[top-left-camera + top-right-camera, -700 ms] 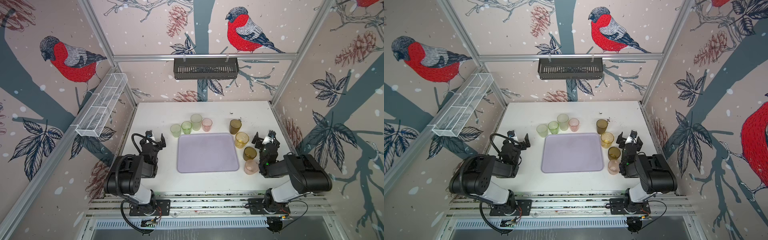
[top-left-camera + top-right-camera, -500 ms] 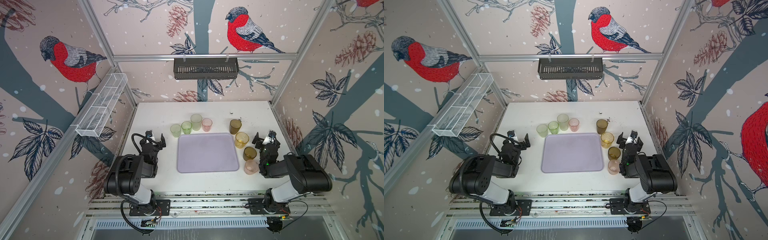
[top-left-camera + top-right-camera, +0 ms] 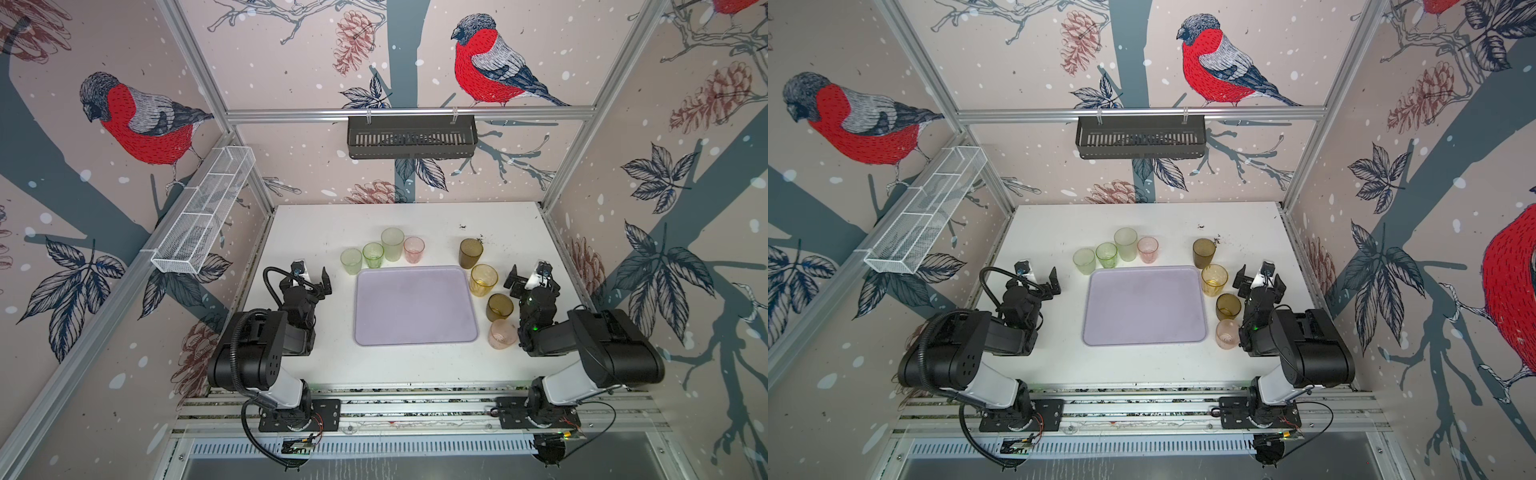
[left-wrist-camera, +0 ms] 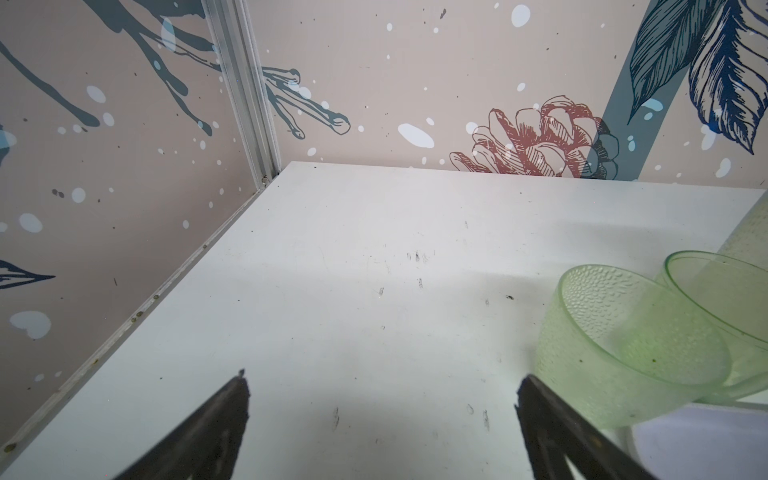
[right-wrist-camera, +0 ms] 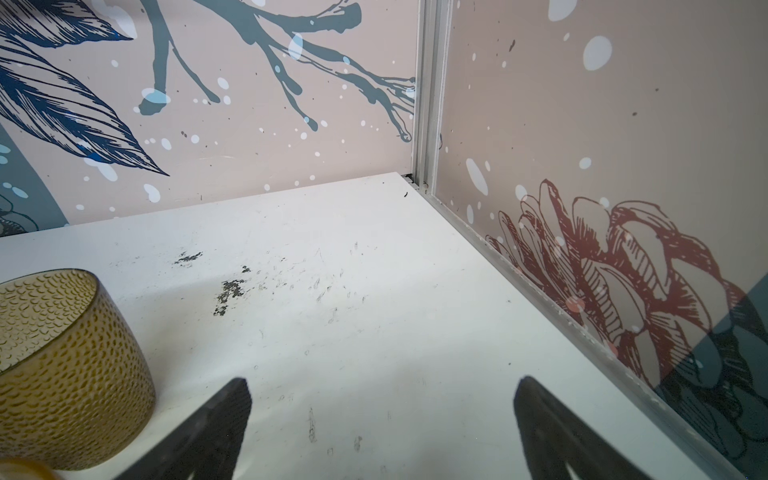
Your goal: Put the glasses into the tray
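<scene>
The pale lavender tray point(image 3: 415, 305) point(image 3: 1144, 305) lies empty in the middle of the white table. Behind its far left corner stand three pale green glasses point(image 3: 372, 254) and a pink one point(image 3: 414, 249). Along its right side stand a dark amber glass point(image 3: 471, 253), a yellow-amber one point(image 3: 483, 280), another dark amber one point(image 3: 500, 307) and a pink one point(image 3: 502, 334). My left gripper point(image 3: 312, 276) point(image 4: 382, 386) is open over bare table, left of the nearest green glass point(image 4: 623, 345). My right gripper point(image 3: 528, 276) point(image 5: 380, 388) is open and empty, right of the dark amber glass point(image 5: 62, 353).
A black slotted basket point(image 3: 411, 137) hangs on the back wall. A white wire mesh basket point(image 3: 203, 220) hangs on the left wall. Both sit well above the table. Patterned walls close in the table on three sides. Dark specks point(image 5: 228, 291) mark the table near the right gripper.
</scene>
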{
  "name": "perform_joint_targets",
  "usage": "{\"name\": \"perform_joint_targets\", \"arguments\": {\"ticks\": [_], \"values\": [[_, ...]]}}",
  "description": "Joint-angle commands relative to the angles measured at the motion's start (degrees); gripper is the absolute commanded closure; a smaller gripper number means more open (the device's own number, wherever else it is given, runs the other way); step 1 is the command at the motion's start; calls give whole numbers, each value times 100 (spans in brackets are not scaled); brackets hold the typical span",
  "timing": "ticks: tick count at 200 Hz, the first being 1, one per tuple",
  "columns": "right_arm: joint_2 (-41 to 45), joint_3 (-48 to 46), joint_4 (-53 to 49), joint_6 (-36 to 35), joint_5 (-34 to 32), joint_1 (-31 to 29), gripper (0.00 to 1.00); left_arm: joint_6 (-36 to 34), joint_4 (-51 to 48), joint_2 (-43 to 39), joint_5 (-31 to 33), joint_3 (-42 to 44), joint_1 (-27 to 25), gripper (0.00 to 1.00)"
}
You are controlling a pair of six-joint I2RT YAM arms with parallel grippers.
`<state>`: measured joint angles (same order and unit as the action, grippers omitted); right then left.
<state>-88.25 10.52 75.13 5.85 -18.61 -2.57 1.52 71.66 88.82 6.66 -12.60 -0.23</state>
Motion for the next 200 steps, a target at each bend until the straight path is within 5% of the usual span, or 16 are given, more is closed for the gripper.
{"name": "perform_joint_targets", "arguments": {"ticks": [1, 200], "values": [[12, -7, 273, 12, -2, -7, 0, -38, 402, -17, 31, 4, -6, 0], [147, 126, -52, -24, -53, -41, 0, 36, -84, -250, 206, -150, -5, 0]]}}
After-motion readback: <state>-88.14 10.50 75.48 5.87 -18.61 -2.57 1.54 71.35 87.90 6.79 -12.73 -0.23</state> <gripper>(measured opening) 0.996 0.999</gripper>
